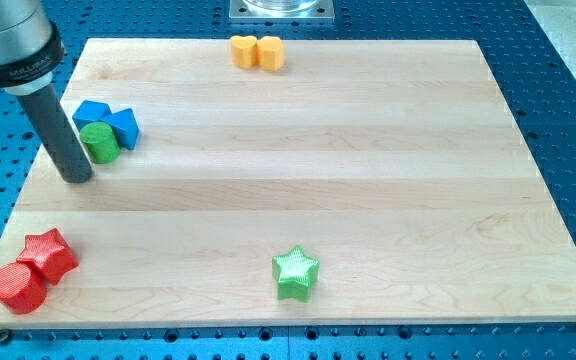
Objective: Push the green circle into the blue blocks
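Green circle (pixel 99 142) already touched the two blue blocks (pixel 108 120) near the board's left edge. My tip (pixel 77 178), a bare rod with nothing to clamp, stood just left of and below it; further pushing risked scattering the cluster.

circle (pixel 99 142) touching two blocks (pixel 108 120), tip (pixel 76 178) lower-left

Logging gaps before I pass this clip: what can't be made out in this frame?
- Contact between my tip and the green circle: too close to tell, camera view.
- Rear blue block: shape partly hidden by the circle and the other blue block.
- Arm above the rod: cut off by the view's top-left edge.
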You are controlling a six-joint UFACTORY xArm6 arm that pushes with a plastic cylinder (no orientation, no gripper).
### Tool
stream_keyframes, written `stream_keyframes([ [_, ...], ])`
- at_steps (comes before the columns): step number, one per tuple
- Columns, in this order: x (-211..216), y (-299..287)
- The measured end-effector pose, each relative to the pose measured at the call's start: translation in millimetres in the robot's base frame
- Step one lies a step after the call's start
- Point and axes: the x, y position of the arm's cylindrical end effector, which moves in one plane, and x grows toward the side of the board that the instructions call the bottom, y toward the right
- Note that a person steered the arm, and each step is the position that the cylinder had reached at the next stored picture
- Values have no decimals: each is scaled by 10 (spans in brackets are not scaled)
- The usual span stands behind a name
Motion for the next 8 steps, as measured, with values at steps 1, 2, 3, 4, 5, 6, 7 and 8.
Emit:
stream_keyframes([
  [1,463,168],
  [2,863,974],
  [3,863,1786],
  [4,917,2704],
  [5,982,3504],
  [6,1529,3535],
  [7,1619,3383],
  [8,1409,2913],
])
